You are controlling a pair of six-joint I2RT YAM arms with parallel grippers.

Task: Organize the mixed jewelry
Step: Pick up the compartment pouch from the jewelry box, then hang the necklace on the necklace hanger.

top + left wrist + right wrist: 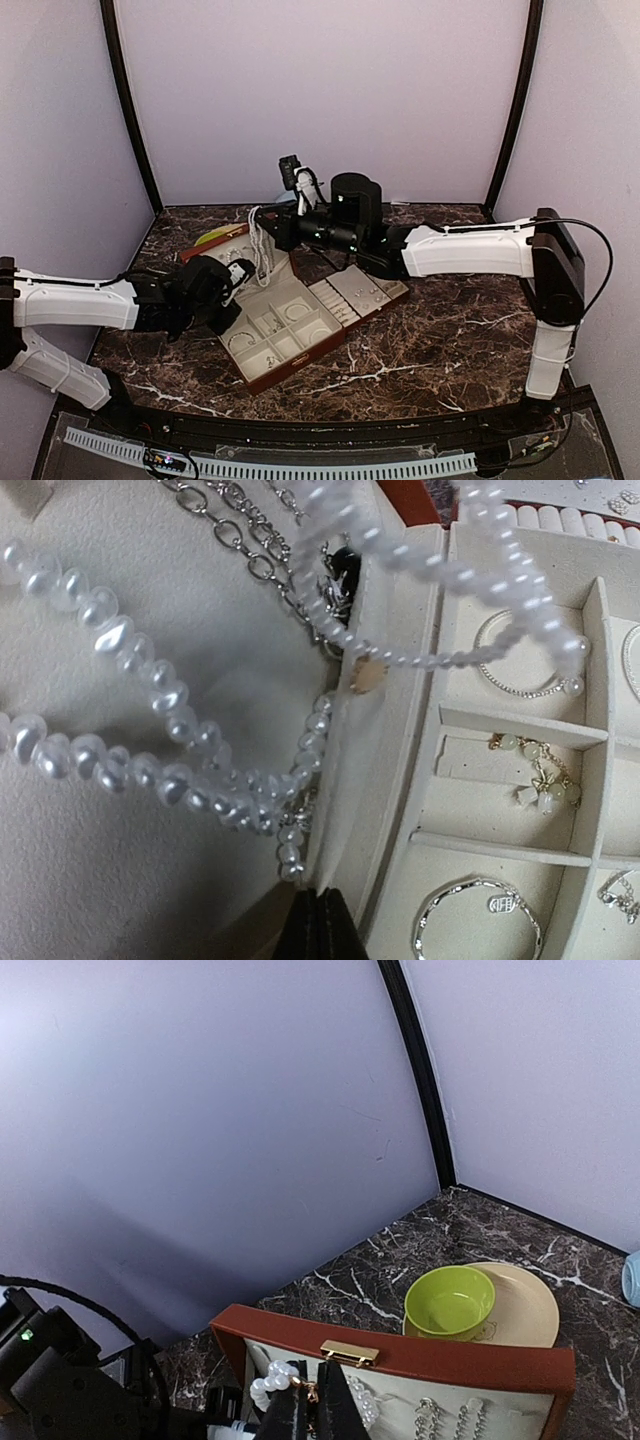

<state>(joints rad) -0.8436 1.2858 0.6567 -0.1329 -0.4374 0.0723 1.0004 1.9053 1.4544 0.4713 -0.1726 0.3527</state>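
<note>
Your right gripper (308, 1400) is pinched shut on a pearl-like white bead strand (268, 1385), just beside its gold clasp. In the overhead view the strand hangs from it at centre frame, above the open reddish-brown case with cream lining (296, 370). The case sits left of centre on the dark marble-patterned counter (450, 330).

Your left gripper (315, 920), bottom centre of its wrist view, is closed tight against the cream lining. You cannot tell whether it pinches a bead. Other pearl strands (130, 650) drape across the left of that view, and a silvery link chain (240, 540) runs along the top. A thin silvery round bangle (465, 883) lies in the lower right compartment.

In the right wrist view a lime-green bowl (450, 1300) rests on a beige plate (525, 1310), right of centre, behind the case lid.
</note>
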